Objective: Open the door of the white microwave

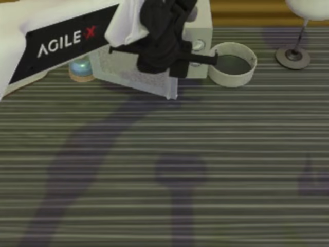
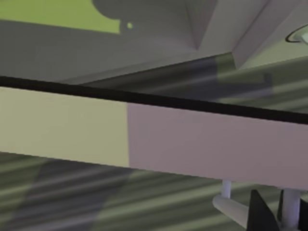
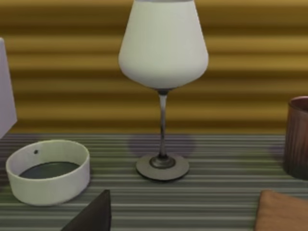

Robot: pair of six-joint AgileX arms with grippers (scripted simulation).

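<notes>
Striped grey-green cloth covers the table (image 1: 154, 180), with a ribbed yellow wall behind. Whether the left gripper's (image 1: 177, 69) fingers are closed or parted, I cannot tell; it sits at the door (image 1: 136, 72), a flat off-white panel with speckled mesh swung partly out from the white microwave (image 1: 200, 25). Just beside the microwave stands a round white bowl (image 1: 232, 64), then a smooth wine glass (image 3: 163, 53).

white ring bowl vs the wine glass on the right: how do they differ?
The white ring bowl is low and wide, and sits flat on the table; the wine glass stands tall on a thin stem and round foot. The bowl sits beside the white microwave; the glass stands apart, farther right. The bowl is open with a dark inside; the glass's inside is not visible. Both are white and upright.
</notes>
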